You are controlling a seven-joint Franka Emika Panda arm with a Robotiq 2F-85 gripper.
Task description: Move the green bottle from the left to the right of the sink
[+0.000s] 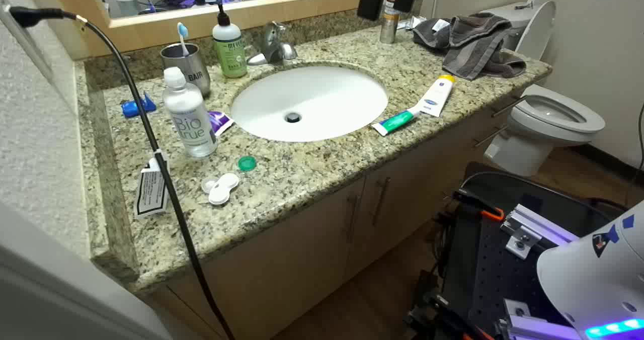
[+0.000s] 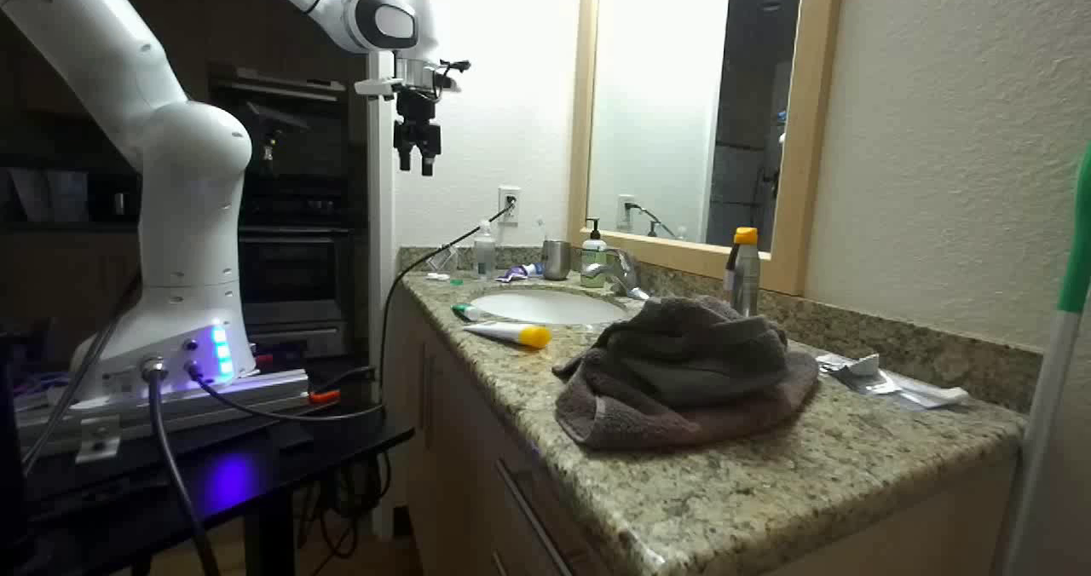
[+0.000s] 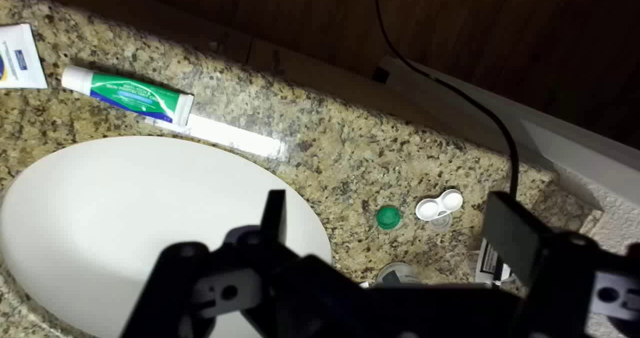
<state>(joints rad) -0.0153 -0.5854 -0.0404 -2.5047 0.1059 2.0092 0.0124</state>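
The green bottle (image 1: 231, 56) stands upright with a whitish top and black pump, left of the faucet (image 1: 275, 46). It also shows in an exterior view (image 2: 592, 265) beside the metal cup. It is out of view or hidden in the wrist view. The sink (image 1: 327, 98) is an oval white basin in the granite counter; it shows in the wrist view (image 3: 150, 203) and in an exterior view (image 2: 545, 306). My gripper (image 2: 416, 169) is open and empty, pointing down, high above the counter. Its black fingers (image 1: 386, 12) show at the top edge in an exterior view, and spread wide in the wrist view (image 3: 389, 198).
A clear bottle (image 1: 188, 118), metal cup (image 1: 193, 71), lens case (image 1: 223, 189) and black cable (image 1: 176, 204) are left of the sink. Two tubes (image 1: 397, 122) lie at its front right. A yellow-capped can (image 2: 746, 273) and grey towel (image 2: 682, 371) are beyond.
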